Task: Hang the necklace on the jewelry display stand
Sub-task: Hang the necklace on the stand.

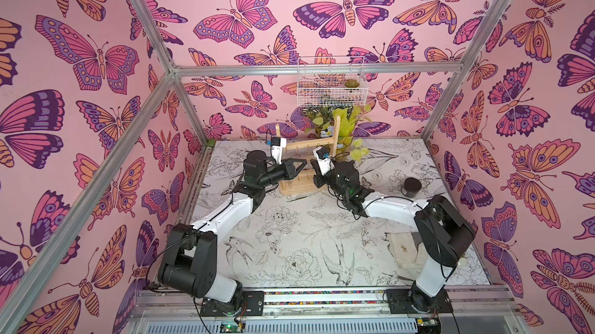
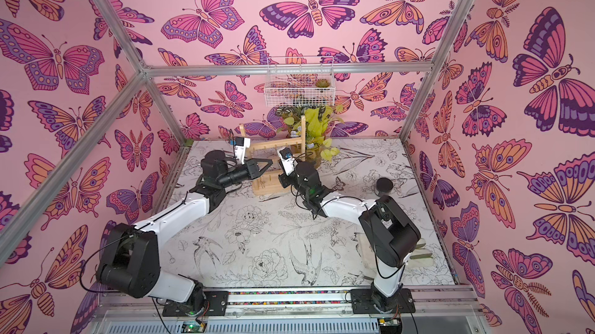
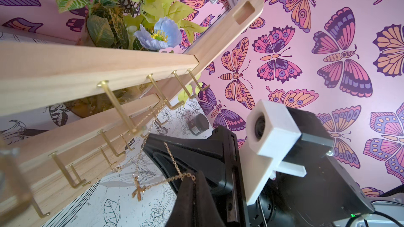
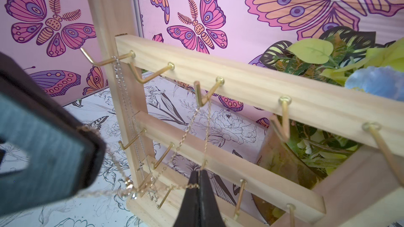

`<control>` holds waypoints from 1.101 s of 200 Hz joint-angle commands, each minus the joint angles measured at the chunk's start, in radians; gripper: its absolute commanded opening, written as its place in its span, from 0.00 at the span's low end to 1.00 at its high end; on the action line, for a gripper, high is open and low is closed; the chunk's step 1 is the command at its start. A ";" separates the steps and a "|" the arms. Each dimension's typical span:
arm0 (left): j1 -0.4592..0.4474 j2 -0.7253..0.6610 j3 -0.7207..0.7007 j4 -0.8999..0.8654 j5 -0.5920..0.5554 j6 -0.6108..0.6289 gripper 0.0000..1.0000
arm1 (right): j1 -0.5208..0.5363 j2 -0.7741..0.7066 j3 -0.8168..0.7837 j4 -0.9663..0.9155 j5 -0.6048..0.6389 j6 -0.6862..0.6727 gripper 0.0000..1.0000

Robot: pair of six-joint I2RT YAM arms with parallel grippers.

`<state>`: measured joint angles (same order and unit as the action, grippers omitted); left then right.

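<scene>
The necklace [image 4: 188, 186] is pinched in the closed fingertips of the right gripper [image 4: 199, 174] and, farther along its length, in those of the left gripper [image 3: 189, 180], likewise clamped. From there the gold chain is looped over a hook [image 4: 202, 99] on the top crossbar of the jewelry display stand [image 4: 240, 88].

1. The walls [image 1: 289, 10] are done in pink, covered in orange, magenta and purple butterflies.
2. The table top [image 1: 289, 245] is white and printed with black line-drawn flowers and birds.
3. The jewelry display stand [image 4: 240, 83] is left as pale wood grain, with hooks [image 4: 211, 93] finished in gold.
4. The necklace [image 3: 175, 162] is coloured gold too.
5. The flower [image 3: 158, 33] is tinted light blue, with a yellow centre.
</scene>
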<state>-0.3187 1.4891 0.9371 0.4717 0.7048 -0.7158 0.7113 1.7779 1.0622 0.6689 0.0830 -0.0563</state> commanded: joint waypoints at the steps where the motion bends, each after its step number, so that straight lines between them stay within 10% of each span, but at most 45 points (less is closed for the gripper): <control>1: -0.008 0.008 -0.030 0.015 -0.017 0.002 0.07 | 0.000 -0.029 -0.011 -0.017 0.022 -0.013 0.00; 220: -0.102 0.009 -0.134 -0.031 -0.273 0.020 0.09 | -0.001 -0.017 -0.054 0.027 0.007 0.013 0.12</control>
<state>-0.4129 1.4967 0.8307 0.4412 0.4610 -0.7074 0.7113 1.7767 1.0260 0.6743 0.0864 -0.0525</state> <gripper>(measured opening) 0.083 0.119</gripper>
